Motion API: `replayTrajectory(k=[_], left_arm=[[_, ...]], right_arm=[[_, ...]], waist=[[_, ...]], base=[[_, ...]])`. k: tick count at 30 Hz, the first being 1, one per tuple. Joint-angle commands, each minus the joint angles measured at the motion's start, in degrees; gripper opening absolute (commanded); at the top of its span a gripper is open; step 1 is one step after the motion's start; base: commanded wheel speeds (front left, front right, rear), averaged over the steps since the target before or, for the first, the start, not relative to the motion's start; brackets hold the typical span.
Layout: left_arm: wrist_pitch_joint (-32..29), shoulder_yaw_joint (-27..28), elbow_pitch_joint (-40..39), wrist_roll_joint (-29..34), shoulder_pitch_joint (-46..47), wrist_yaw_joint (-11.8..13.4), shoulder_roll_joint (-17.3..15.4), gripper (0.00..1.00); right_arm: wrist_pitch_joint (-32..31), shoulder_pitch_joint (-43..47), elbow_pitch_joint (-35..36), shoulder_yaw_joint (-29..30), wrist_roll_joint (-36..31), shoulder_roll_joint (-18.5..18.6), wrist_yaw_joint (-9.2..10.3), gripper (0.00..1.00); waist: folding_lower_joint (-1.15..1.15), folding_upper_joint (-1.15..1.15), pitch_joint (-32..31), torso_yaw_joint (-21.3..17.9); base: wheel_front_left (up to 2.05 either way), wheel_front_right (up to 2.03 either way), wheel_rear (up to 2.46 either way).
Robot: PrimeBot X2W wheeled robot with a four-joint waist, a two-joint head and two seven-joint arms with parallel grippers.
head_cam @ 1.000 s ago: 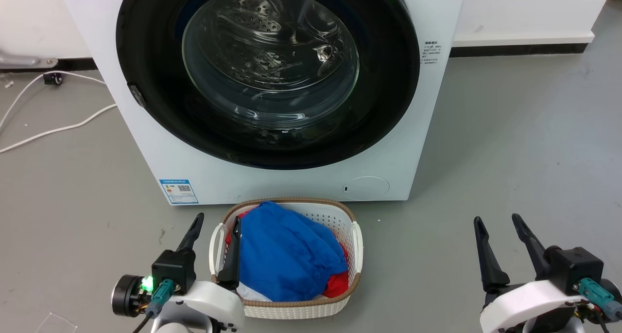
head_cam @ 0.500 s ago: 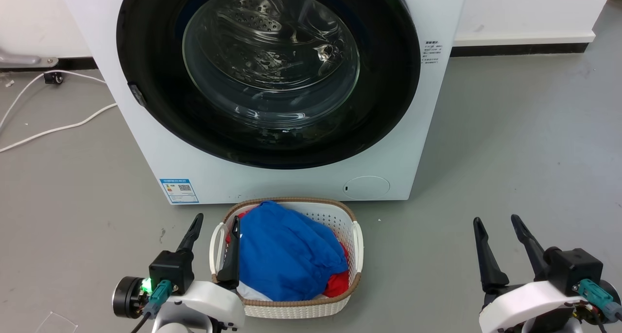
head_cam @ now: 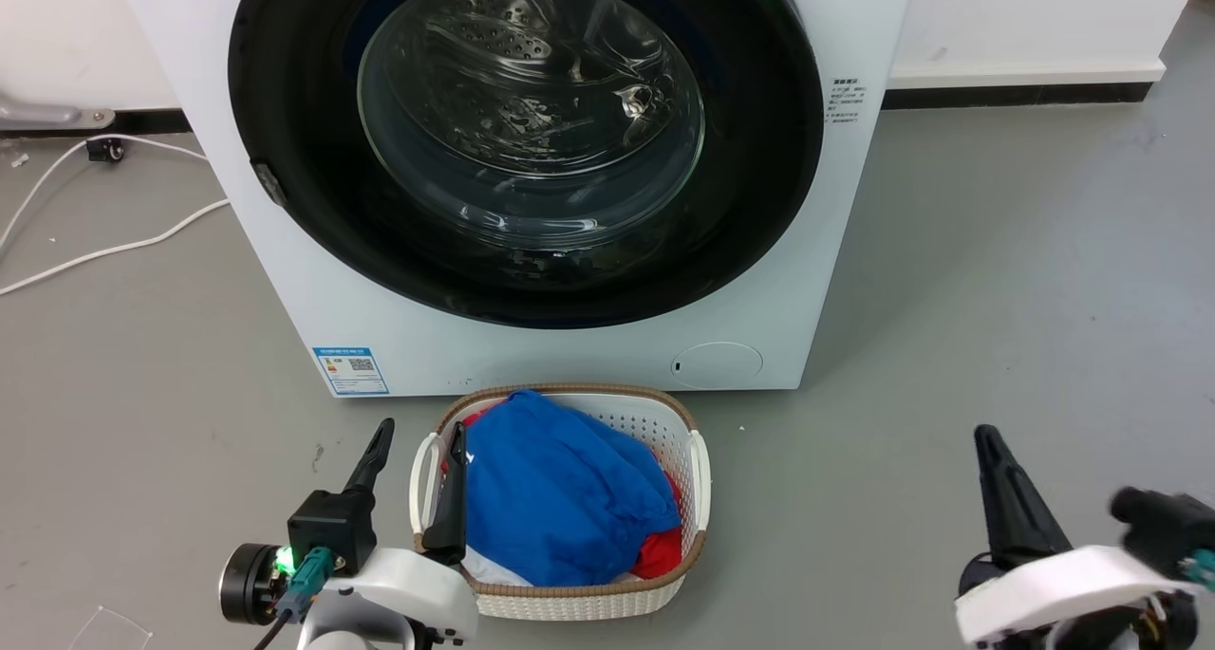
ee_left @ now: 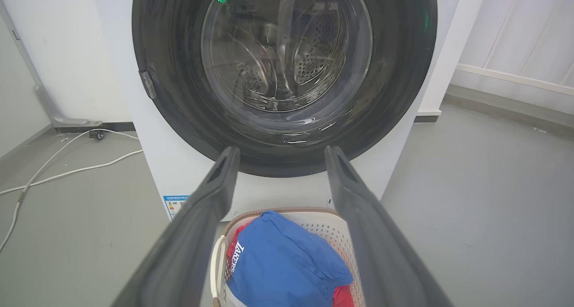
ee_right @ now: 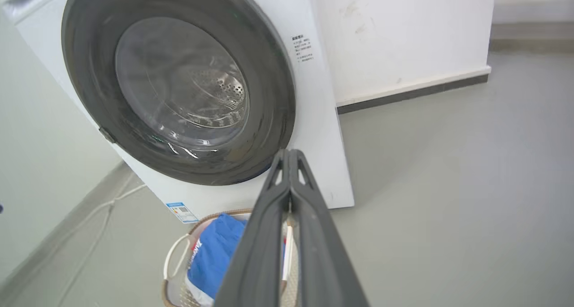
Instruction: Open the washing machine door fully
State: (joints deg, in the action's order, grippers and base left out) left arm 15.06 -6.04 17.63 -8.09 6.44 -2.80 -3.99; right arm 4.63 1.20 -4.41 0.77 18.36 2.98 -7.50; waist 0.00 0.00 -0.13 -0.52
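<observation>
A very large, round, glossy black washing machine door (head_cam: 527, 142) with a bulging clear glass window sits closed, flush against the front of the big white front-loading washing machine (head_cam: 570, 351), which stands on a grey floor (head_cam: 997, 299) against a white wall. The perforated steel drum shows through the glass, and a small grey catch (head_cam: 269, 183) sits on the door's left edge. A blue label sticker (head_cam: 350, 372) marks the machine's lower left corner and a small round hatch (head_cam: 717, 365) its lower right.

Just in front of the machine stands a white woven laundry basket (head_cam: 655, 432) with a brown rim, heaped with a blue garment (head_cam: 560, 493) over red cloth (head_cam: 660, 555).

The left tool (head_cam: 422, 427) is low at the basket's left side, its two dark fingers spread wide and empty. Whether the inner finger touches the basket cannot be told. The right tool (ee_right: 289, 152) is over bare floor well to the basket's right, fingers pressed together on nothing and aimed toward the machine's lower right. Both are well apart from the door.

A white cable (head_cam: 114, 247) trails across the floor to the machine's left.
</observation>
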Motion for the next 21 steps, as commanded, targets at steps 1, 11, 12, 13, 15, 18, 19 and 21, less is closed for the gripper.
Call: replayTrajectory(k=[1, 11, 12, 13, 15, 18, 19, 21], left_arm=[[0.2, 0.2, 0.0, 0.0, 0.5, -0.1, 0.1, 1.00], [0.2, 0.4, -0.6, -0.6, 1.5, -0.4, 0.5, 1.00], [0.2, 0.5, -0.8, -0.6, 1.6, -0.3, 0.6, 1.00], [0.2, 0.6, -0.9, -0.6, 1.9, -0.3, 0.6, 1.00], [0.2, 0.7, -1.5, -0.5, 2.7, -0.3, 0.7, 1.00], [0.2, 0.6, -2.3, -0.2, 3.6, -0.3, 0.8, 1.00], [0.2, 0.5, -2.5, -0.1, 4.0, -0.3, 0.8, 1.00], [0.2, 0.3, -2.7, -0.1, 4.5, -0.3, 0.8, 1.00]], right_arm=[[-0.4, -0.5, -0.7, 0.3, 8.3, -0.2, 0.01, 0.00], [-3.4, -5.3, -4.4, 6.0, 54.8, -0.1, 0.01, 0.00], [-4.0, -6.3, -4.8, 7.1, 58.1, -0.1, 0.01, 0.00], [-4.7, -7.4, -5.2, 8.3, 60.3, -0.1, 0.00, 0.00], [-6.6, -10.2, -6.3, 10.7, 65.5, -0.1, 0.00, 0.00], [-9.6, -15.1, -8.6, 14.2, 71.5, 1.7, 0.00, 0.00], [-10.6, -16.9, -9.6, 14.9, 73.0, 2.6, 0.00, 0.00], [-11.4, -18.7, -10.5, 15.7, 74.5, 3.5, 0.00, 0.00]], waist=[[0.00, 0.00, 0.0, -0.1], [0.00, 0.00, 1.9, -0.2], [0.00, 0.00, 2.4, -0.3], [0.00, 0.00, 2.9, -0.3], [0.00, 0.00, 4.1, -0.4], [0.00, 0.00, 6.1, -0.3], [0.00, 0.00, 6.8, -0.2], [0.00, 0.00, 7.5, 0.0]], base=[[0.00, 0.00, 0.00], [0.00, 0.00, 0.00], [0.00, 0.00, 0.00], [0.00, 0.00, 0.00], [0.00, 0.00, 0.00], [0.00, 0.00, 0.00], [0.00, 0.00, 0.00], [0.00, 0.00, 0.00]])
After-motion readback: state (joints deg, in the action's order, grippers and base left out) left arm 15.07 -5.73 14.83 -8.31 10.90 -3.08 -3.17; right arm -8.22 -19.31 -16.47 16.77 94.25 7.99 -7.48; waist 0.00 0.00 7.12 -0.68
